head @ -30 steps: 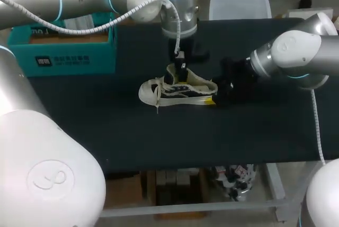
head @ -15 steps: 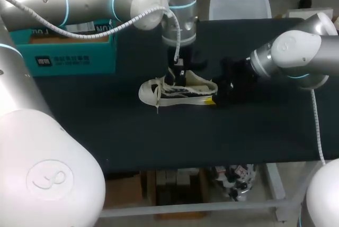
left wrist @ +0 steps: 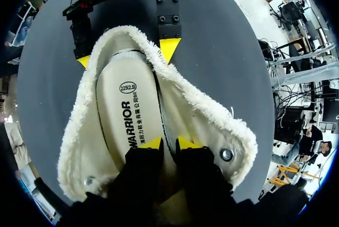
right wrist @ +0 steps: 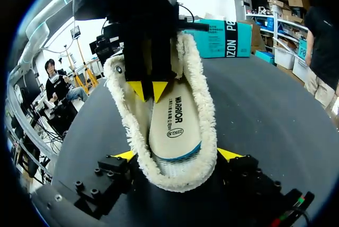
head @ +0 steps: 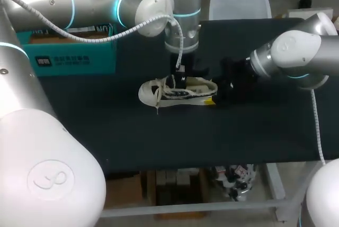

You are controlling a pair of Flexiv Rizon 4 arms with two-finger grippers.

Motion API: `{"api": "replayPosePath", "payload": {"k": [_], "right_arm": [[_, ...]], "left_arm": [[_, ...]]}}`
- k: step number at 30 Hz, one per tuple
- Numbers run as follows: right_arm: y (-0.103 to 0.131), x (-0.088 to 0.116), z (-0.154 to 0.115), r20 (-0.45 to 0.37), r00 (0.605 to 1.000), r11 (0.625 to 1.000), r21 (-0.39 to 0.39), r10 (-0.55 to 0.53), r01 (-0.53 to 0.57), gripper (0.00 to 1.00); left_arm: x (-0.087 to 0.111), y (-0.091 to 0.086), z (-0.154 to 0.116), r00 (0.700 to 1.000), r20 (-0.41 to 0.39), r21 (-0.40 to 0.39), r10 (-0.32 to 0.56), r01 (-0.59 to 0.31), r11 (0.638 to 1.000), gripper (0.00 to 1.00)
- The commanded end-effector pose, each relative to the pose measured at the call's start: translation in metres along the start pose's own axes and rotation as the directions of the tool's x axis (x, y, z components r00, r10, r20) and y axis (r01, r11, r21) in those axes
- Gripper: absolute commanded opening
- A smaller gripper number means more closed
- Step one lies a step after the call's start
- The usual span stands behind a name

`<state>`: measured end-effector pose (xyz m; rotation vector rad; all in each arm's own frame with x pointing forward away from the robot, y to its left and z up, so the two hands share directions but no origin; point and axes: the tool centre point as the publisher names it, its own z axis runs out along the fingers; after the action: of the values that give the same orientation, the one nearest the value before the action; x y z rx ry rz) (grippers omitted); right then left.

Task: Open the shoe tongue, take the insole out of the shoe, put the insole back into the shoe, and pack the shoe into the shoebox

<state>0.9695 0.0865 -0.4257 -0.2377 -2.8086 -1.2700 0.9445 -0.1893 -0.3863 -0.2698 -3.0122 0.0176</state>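
Note:
A cream shoe with a fleece lining lies on its sole mid-table, toe to the left. Its white insole lies flat inside. From above, my left gripper reaches down into the shoe's mouth. Its yellow tips stand a narrow gap apart over the insole's edge by the side lining, holding nothing. My right gripper sits at the heel with its wide-set fingers low on both sides of it, below the fleece rim. The teal shoebox stands at the back left.
A white plastic lid or tub rests at the table's far edge behind the shoe. The shoe's laces trail loose toward the table's front. Bare dark tabletop stretches in front of the shoe.
My left gripper came down into the shoe and its fingers parted slightly. The piece that stood up in the shoe's mouth now lies down. The right arm kept still.

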Motion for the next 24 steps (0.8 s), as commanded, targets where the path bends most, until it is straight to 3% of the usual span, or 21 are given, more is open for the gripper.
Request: {"api": "replayPosePath", "payload": {"k": [1,6,12,18,24], "right_arm": [[-0.004,-0.001,0.001,0.002,1.000,1.000,-0.002,0.001,-0.001,0.00],[-0.004,-0.001,0.001,0.002,1.000,1.000,-0.002,0.001,-0.001,0.00],[-0.004,-0.001,0.001,0.002,1.000,1.000,-0.002,0.001,-0.001,0.00],[-0.004,-0.001,0.001,0.002,1.000,1.000,-0.002,0.001,-0.001,0.00],[-0.004,-0.001,0.001,0.002,1.000,1.000,-0.002,0.001,-0.001,0.00]], "left_arm": [[0.003,-0.001,0.010,1.000,0.003,-0.010,-0.005,0.005,1.000,0.32],[0.004,0.001,0.018,0.999,0.027,-0.015,-0.029,0.029,0.999,0.32],[-0.001,0.005,0.029,0.997,0.048,-0.004,-0.059,0.059,0.998,0.25],[-0.008,0.010,0.039,0.996,0.059,0.022,-0.068,0.067,0.998,0.26],[-0.010,0.011,0.046,0.991,0.131,0.020,-0.036,0.034,0.999,0.28]]}}
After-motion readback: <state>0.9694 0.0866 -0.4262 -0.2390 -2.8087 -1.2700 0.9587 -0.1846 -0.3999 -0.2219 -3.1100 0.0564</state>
